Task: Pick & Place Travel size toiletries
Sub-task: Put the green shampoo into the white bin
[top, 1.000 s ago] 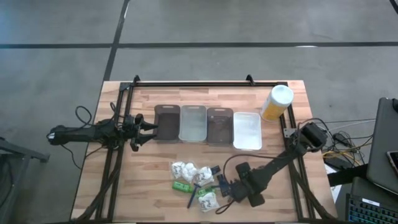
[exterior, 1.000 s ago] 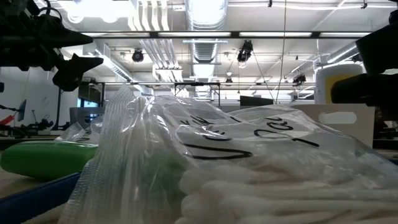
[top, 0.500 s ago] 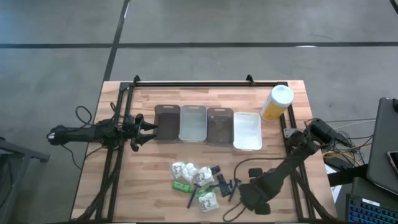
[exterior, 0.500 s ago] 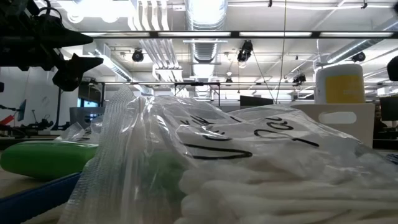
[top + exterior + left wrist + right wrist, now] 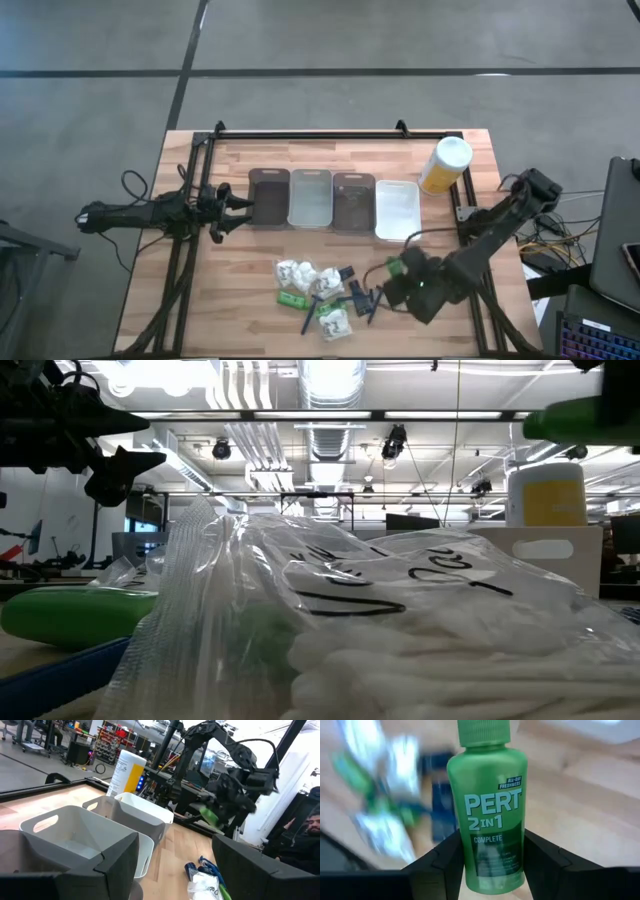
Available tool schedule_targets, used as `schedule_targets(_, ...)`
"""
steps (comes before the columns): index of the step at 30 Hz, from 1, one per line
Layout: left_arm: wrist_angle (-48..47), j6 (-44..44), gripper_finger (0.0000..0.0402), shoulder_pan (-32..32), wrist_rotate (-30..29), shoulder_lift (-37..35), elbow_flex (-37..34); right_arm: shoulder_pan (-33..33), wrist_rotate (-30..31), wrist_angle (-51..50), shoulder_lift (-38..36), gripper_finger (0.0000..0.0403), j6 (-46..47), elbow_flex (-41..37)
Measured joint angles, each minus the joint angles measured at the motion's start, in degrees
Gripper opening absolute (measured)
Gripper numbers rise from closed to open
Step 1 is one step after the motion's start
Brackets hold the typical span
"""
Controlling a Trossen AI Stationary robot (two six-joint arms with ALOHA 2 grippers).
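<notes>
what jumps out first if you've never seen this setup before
The right gripper is clamped on a small green Pert 2 in 1 bottle, lifted above the table's near right part. Below and to its left lies a jumble of toiletries: white packets, a green tube and dark blue razors. Four trays line the middle, a yellow bottle stands at their right end, and the left gripper waits by the leftmost tray.

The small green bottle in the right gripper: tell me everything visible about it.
The small green plastic bottle has a ribbed green screw cap and white print reading "PERT 2 IN 1", "COMPLETE" and "ALL-DAY FRESHNESS". The right gripper is shut on its lower body, one dark finger pressed on each side, cap pointing away from the wrist. It is held off the wooden table, between the pile of toiletries and the white tray. It looks undamaged and closed.
</notes>
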Motion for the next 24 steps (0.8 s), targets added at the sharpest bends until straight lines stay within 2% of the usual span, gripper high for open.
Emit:
schedule_targets(3, 0.0, 0.0, 0.0257, 0.0, 0.0, 0.0, 0.0, -2.6, 3.9, -4.1, -2.8, 0.0159, 5.7, -0.5)
schedule_targets(8, 0.0, 0.0, 0.0257, 0.0, 0.0, 0.0, 0.0, -10.0, 3.8, -6.1, -7.0, 0.0163, 5.8, -3.5)
schedule_targets(13, 0.0, 0.0, 0.0257, 0.0, 0.0, 0.0, 0.0, -21.1, -3.1, -4.5, -12.6, 0.0162, -1.4, -9.8)
schedule_targets(16, 0.0, 0.0, 0.0257, 0.0, 0.0, 0.0, 0.0, -28.2, -8.1, 0.6, -15.4, 0.0157, -7.2, -14.2)
schedule_targets(24, 0.0, 0.0, 0.0257, 0.0, 0.0, 0.1, 0.0, -41.3, -14.4, 9.6, -15.5, 0.0167, -17.7, -21.1)
